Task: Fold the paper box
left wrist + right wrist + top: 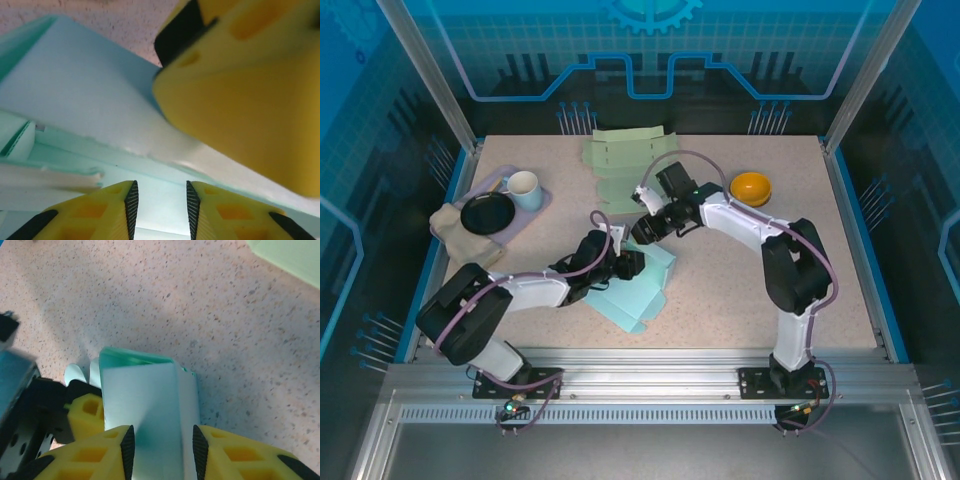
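1. At the middle of the worktop [750, 290]: the teal paper box [645, 298], mostly a flat blank, skewed to the worktop edges, one wall raised at its far end.
2. Over that far end, reaching in from the far right: the right gripper [646, 230], jaws part open at the raised, doubled wall.
3. Just near of it, reaching in from the near left: the left gripper [626, 263], jaws slightly apart with teal card in the gap; cannot tell whether pinching.
4. Deciding relation, as judged: raised wall directly between the two grippers, both equally close and almost touching.
5. No brand, label or writing legible anywhere on the card.
6. Well apart at the far edge: a stack of pale green blanks [625, 160], with an orange bowl [751, 187] to its right.
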